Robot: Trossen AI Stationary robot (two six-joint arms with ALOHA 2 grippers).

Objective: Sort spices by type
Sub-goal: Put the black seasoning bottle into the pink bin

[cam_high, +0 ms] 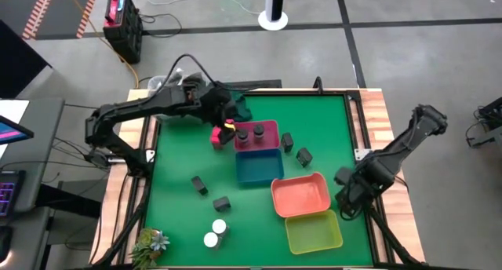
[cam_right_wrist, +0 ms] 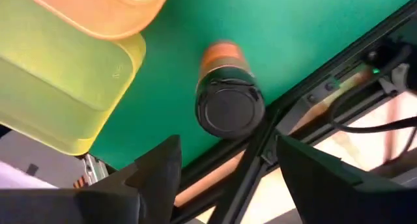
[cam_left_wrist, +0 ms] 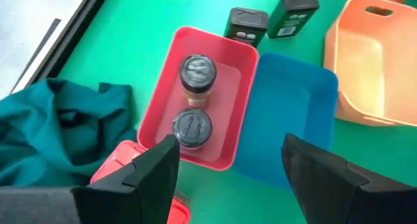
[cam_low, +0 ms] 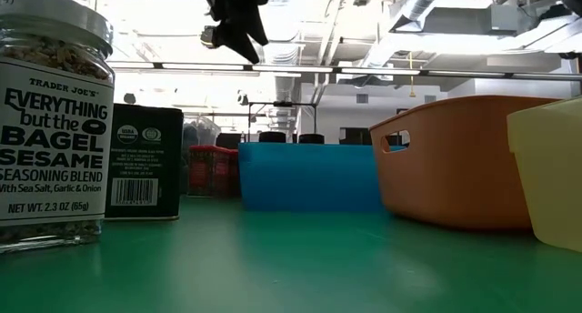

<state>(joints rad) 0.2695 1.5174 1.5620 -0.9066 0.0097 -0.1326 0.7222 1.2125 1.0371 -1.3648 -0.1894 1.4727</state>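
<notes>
My left gripper (cam_left_wrist: 228, 178) hangs open above the left end of the pink tray (cam_high: 271, 129), where two dark-capped jars (cam_left_wrist: 195, 97) stand upright. A pink block (cam_high: 217, 136) lies on the mat beside that tray, under the left finger (cam_left_wrist: 146, 175). Two dark boxes (cam_high: 295, 148) stand right of the tray and two more (cam_high: 210, 193) near the table's middle. Two white-capped jars (cam_high: 215, 233) stand by the near edge. My right gripper (cam_right_wrist: 228, 178) is open at the table's right edge, its fingers on either side of a dark-capped jar (cam_right_wrist: 229, 87) standing ahead of them.
A blue tray (cam_high: 259, 169), a salmon tray (cam_high: 300, 193) and a yellow-green tray (cam_high: 314, 231) run in a line toward the near right corner. Teal cloth (cam_high: 239, 109) is bunched behind the pink tray. A small plant (cam_high: 149, 242) sits at the near left corner. Bare green mat lies at near left.
</notes>
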